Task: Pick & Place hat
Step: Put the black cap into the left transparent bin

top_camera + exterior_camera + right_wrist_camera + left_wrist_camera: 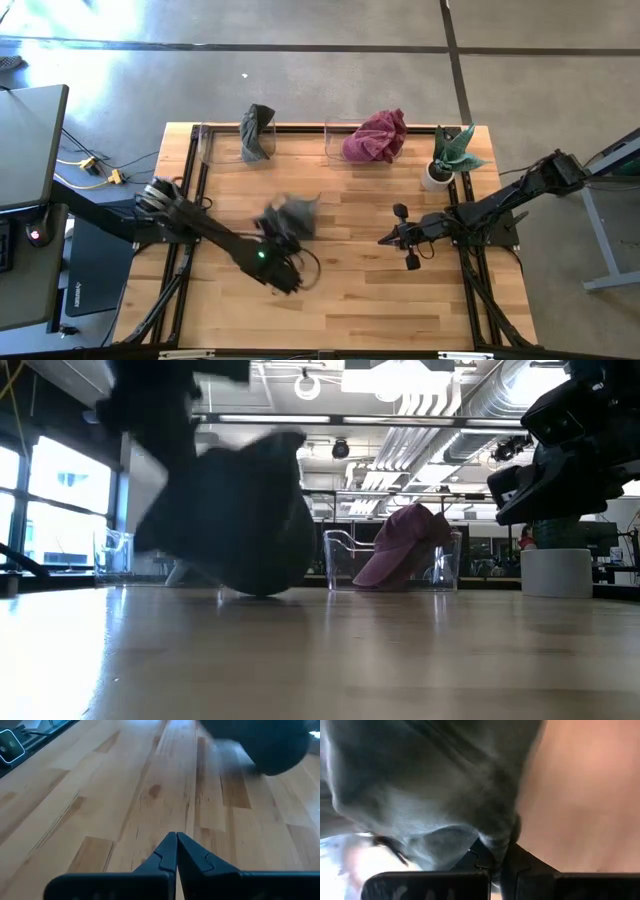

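A dark grey hat [292, 213] is at the middle of the table, blurred in the high view, with my left gripper [278, 232] shut on it. The low view shows the hat [240, 520] hanging as a dark bulk below that arm. In the left wrist view grey cloth [430, 785] fills most of the picture. My right gripper [383, 240] waits shut to the right of the hat, above bare wood, touching nothing. Its closed fingertips [176, 845] show in the right wrist view. My left gripper pinches a bunched fold of the hat's grey cloth [496, 836] between its two fingertips [512, 857]. The fingers slant down at it from the table's near left. The hat hangs below them; whether its lowest part [250, 590] touches the table, I cannot tell.
Two clear bins stand at the far edge. The left bin [205, 145] holds a grey hat [257, 133] and the right bin [332, 140] a maroon hat [377, 137]. A potted plant [447, 160] stands at the far right. Bare wood lies toward the near edge.
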